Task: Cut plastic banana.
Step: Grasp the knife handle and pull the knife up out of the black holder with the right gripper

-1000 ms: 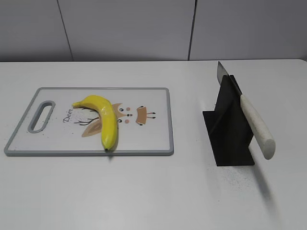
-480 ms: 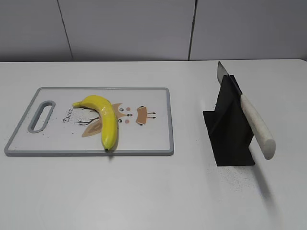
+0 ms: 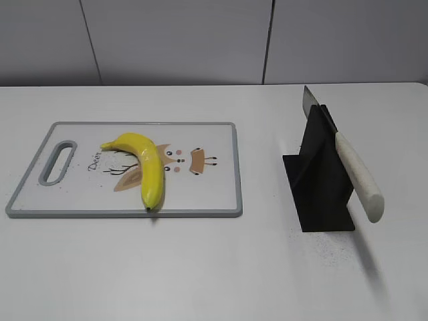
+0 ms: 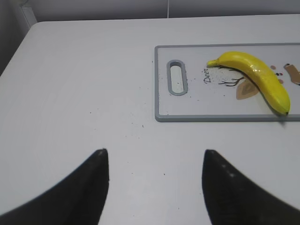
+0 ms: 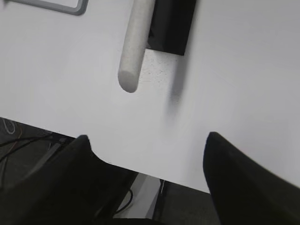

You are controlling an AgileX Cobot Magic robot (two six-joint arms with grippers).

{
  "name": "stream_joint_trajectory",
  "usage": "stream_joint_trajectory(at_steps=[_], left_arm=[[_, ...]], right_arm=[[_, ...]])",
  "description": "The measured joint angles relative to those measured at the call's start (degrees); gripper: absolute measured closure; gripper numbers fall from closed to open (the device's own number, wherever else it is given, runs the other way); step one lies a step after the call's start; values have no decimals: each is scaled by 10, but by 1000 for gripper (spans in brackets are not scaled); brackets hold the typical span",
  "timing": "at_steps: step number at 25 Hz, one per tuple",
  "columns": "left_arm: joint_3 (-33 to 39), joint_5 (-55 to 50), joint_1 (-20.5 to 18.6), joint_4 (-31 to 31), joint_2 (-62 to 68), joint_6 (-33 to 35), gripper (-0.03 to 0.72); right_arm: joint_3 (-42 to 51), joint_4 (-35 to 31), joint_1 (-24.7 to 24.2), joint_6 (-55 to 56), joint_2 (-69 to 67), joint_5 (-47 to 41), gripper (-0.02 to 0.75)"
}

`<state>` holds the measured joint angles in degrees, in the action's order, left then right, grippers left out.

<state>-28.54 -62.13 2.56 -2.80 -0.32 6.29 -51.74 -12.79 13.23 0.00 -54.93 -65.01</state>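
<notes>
The plastic banana (image 3: 148, 164) is whole, glossy yellow and curved, lying on a white cutting board (image 3: 214, 190) with a grey rim. It also shows in the left wrist view (image 4: 257, 78) on the board (image 4: 197, 105). A knife with a white handle (image 3: 358, 175) rests slanted in a black stand (image 3: 319, 184); the handle (image 5: 135, 44) and stand (image 5: 172, 23) show in the right wrist view. My left gripper (image 4: 154, 157) is open and empty over bare table, left of the board. My right gripper (image 5: 147, 140) is open and empty near the table's front edge, short of the knife handle. Neither gripper shows in the exterior view.
The white table (image 3: 214, 267) has its front edge in the right wrist view (image 5: 140, 168), with cables and floor below it. A grey wall stands behind the table. The board has a handle slot (image 4: 176, 78) at its left end.
</notes>
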Motion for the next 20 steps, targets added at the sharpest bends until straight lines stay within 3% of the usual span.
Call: stream_joint_trajectory(at_steps=[7,11,20], left_arm=[[0,0,0,0,0,0,97],[0,0,0,0,0,0,97],[0,0,0,0,0,0,97]], right_arm=[[-52,-12,39,5,-150,-4,183],[-82,13,61,33,-227,4,183],[-130,32,66,62,-352,17,195]])
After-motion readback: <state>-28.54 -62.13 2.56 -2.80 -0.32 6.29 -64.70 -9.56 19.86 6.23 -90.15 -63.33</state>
